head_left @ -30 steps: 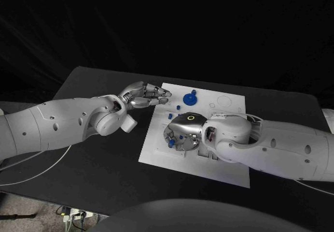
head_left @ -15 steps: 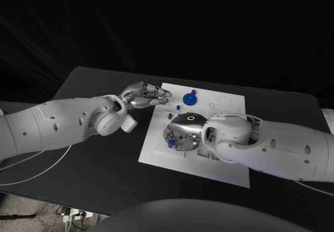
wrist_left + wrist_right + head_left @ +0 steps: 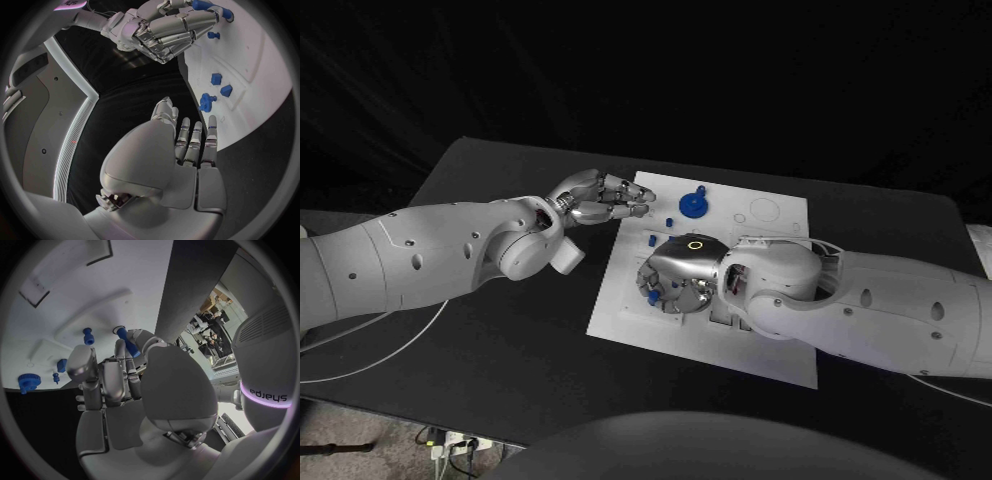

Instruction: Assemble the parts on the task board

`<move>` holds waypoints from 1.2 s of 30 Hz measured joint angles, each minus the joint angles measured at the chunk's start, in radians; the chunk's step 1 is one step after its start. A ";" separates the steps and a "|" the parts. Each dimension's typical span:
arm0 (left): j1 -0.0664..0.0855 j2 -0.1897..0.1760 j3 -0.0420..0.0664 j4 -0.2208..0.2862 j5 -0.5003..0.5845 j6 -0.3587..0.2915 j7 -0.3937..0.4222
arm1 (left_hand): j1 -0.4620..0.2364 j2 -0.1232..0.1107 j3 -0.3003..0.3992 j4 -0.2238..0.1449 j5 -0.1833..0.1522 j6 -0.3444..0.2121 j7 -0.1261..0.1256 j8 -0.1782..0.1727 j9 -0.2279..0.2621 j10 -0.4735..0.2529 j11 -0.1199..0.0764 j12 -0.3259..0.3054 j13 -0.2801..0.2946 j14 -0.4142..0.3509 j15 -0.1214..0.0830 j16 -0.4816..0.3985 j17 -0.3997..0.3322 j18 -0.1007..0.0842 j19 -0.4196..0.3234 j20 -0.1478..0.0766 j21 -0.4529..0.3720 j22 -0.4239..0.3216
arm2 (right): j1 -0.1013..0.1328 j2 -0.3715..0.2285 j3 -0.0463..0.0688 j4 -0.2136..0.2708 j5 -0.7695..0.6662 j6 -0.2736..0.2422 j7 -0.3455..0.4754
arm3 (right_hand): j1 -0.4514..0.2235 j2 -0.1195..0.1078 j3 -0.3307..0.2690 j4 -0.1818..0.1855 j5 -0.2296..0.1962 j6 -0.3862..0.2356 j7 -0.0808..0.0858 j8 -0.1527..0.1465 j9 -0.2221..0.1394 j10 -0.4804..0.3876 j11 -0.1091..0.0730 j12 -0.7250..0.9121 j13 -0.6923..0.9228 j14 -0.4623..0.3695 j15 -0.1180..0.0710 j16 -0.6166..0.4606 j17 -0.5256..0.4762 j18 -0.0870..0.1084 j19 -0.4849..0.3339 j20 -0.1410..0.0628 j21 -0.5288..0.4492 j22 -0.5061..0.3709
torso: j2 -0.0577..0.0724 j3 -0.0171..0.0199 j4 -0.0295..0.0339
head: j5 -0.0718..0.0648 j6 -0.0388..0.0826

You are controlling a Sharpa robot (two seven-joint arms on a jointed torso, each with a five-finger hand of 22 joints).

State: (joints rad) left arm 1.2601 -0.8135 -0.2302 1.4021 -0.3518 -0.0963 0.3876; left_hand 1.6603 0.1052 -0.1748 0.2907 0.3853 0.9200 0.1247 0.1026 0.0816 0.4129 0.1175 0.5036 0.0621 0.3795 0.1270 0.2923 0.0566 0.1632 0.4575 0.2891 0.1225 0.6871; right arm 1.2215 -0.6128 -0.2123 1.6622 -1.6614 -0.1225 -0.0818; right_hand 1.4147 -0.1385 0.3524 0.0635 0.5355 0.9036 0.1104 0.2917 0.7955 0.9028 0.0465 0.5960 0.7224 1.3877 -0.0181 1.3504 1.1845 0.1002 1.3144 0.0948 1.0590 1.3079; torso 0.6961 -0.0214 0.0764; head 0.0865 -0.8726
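I see the white task board (image 3: 776, 345) lying in the middle of the black surface (image 3: 488, 340), carrying small blue parts: a round geared piece (image 3: 694, 206) at its far side and a small peg (image 3: 653, 240) just nearer. My right hand (image 3: 678, 275) pinches a blue pin (image 3: 127, 342) over the board's left half. My left hand (image 3: 600, 196) hovers part open and empty at the board's far-left corner. Nothing has shifted since the earlier frame.

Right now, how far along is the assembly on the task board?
Early, it seems. No joined assembly is visible yet. In hand: the right hand grips a blue peg over the task board. Left: the blue gear and small blue parts lie loose on the board. The left hand holds nothing, at the board's edge.
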 measured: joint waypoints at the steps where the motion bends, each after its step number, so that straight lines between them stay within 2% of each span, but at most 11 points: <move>1: 0.000 0.000 0.000 0.000 0.000 0.000 -0.001 | 0.000 0.000 0.000 0.000 0.000 0.000 0.000 0.000 0.000 0.000 0.000 0.000 0.000 0.000 0.000 0.000 0.000 0.000 0.000 0.000 0.000 0.000 | 0.000 0.000 0.000 0.000 0.001 -0.001 0.001 | 0.000 0.000 0.000 0.000 0.000 0.000 0.000 0.000 0.001 0.002 -0.002 0.000 0.000 0.000 0.000 0.000 0.000 0.000 0.000 0.000 0.000 0.000 | 0.000 0.0001 0.0001 | 0.000 0.000; 11: 0.000 0.000 0.000 -0.001 0.000 0.003 -0.005 | 0.000 0.000 0.000 0.000 0.000 0.000 0.000 0.000 0.000 0.000 0.000 0.000 0.000 0.000 0.000 0.000 0.000 0.000 0.000 0.000 0.000 0.000 | -0.002 0.000 0.000 -0.002 0.010 -0.002 0.003 | 0.000 0.000 0.003 -0.003 0.000 0.000 0.000 -0.002 0.003 0.003 -0.003 0.004 0.000 0.000 0.000 -0.005 -0.007 0.000 -0.004 -0.004 -0.001 0.000 | 0.000 0.0003 0.0004 | 0.001 0.000; 18: 0.000 0.000 0.000 -0.001 0.000 0.005 -0.007 | 0.000 0.000 0.000 0.000 0.000 0.000 0.000 0.000 0.000 0.000 0.000 0.000 0.000 0.000 0.000 0.000 0.000 0.000 0.000 0.000 0.000 0.000 | -0.005 -0.001 0.000 -0.003 0.005 0.000 -0.003 | 0.000 0.000 0.020 -0.020 0.003 0.000 0.000 -0.004 0.011 0.003 -0.003 -0.002 -0.001 -0.007 -0.007 -0.014 -0.018 0.000 -0.011 -0.011 -0.015 0.000 | 0.000 0.0003 0.0001 | 0.001 0.000; 26: 0.000 0.001 0.000 -0.001 0.000 0.007 -0.009 | 0.000 0.000 0.000 0.000 0.004 0.000 0.000 0.000 0.000 0.000 0.000 0.000 0.000 0.000 0.000 0.000 0.000 0.000 0.000 0.000 0.000 -0.001 | -0.010 -0.004 0.000 -0.002 -0.017 -0.013 -0.013 | 0.000 0.000 0.027 -0.036 0.017 0.003 -0.006 -0.007 0.021 0.000 0.001 -0.002 0.003 -0.011 -0.004 -0.014 -0.021 0.000 -0.014 -0.007 -0.021 0.000 | 0.000 0.0002 0.0002 | 0.000 0.000; 36: 0.000 0.000 0.000 -0.001 0.000 0.010 -0.011 | 0.000 0.000 0.000 0.000 0.004 0.000 0.000 0.000 0.000 0.000 0.000 0.000 0.000 0.000 0.000 0.000 0.000 0.000 0.000 0.000 0.000 -0.001 | -0.015 -0.006 0.000 -0.002 -0.038 -0.026 -0.019 | 0.000 0.000 0.026 -0.037 0.017 0.004 -0.007 -0.007 0.026 -0.004 -0.003 -0.002 0.006 -0.011 -0.004 -0.014 -0.017 0.000 -0.014 -0.007 -0.021 0.000 | 0.000 0.0001 0.0001 | 0.002 0.000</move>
State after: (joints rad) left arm 1.2597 -0.8131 -0.2302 1.4013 -0.3518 -0.0862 0.3765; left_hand 1.6602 0.1052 -0.1748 0.2907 0.3889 0.9200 0.1247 0.1026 0.0817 0.4129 0.1175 0.5036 0.0621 0.3795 0.1270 0.2923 0.0566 0.1632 0.4575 0.2891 0.1225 0.6859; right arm 1.2065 -0.6185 -0.2119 1.6597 -1.6991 -0.1488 -0.1012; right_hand 1.4148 -0.1386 0.3784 0.0261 0.5521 0.9073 0.1032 0.2848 0.8218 0.8987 0.0433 0.5944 0.7287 1.3770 -0.0216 1.3367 1.1676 0.1002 1.3000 0.0876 1.0378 1.3075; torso 0.6959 -0.0213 0.0765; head 0.0880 -0.8726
